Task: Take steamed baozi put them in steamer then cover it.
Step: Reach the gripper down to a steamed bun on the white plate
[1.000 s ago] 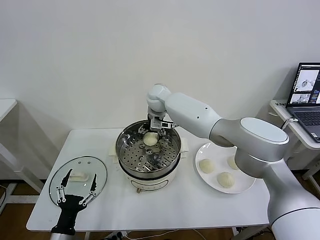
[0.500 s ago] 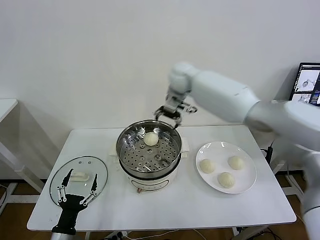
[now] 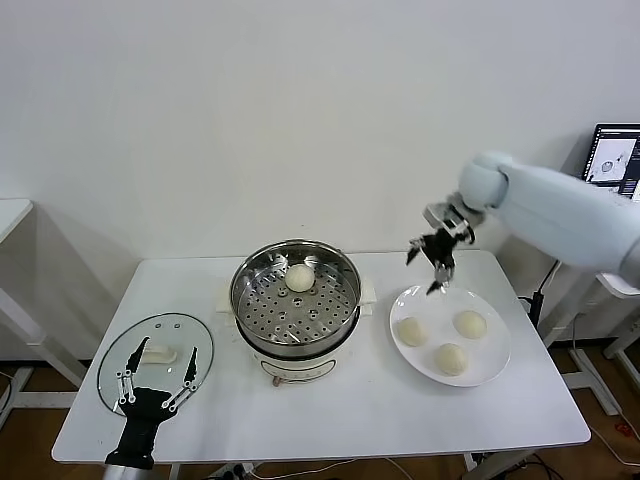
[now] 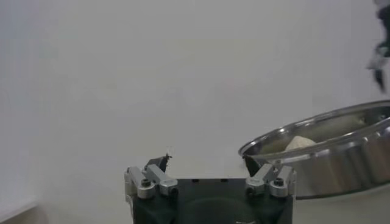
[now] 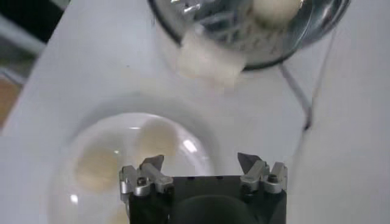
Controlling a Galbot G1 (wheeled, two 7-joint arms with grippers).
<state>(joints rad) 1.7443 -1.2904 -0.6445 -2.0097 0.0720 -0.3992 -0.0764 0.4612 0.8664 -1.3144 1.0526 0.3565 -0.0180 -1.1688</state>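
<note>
Left end effector (image 3: 155, 378): at the near left tabletop edge, fingers spread, empty, over the cover.
Cover (image 3: 200, 345): flat on the tabletop (image 3: 340, 420), handle's long axis running left–right.
Plate (image 3: 497, 365): right of the steamer, three steamed baozi (image 3: 450, 358) on it, smooth tops up.
Steamer (image 3: 296, 300): mid-tabletop, open, one bun (image 3: 300, 277) at its far side.
Right end effector (image 3: 437, 262): fingers spread, empty – above the plate's far edge, apart from the buns.

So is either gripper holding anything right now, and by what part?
Nothing held. Right gripper is open above the plate; left gripper is open over the cover.
</note>
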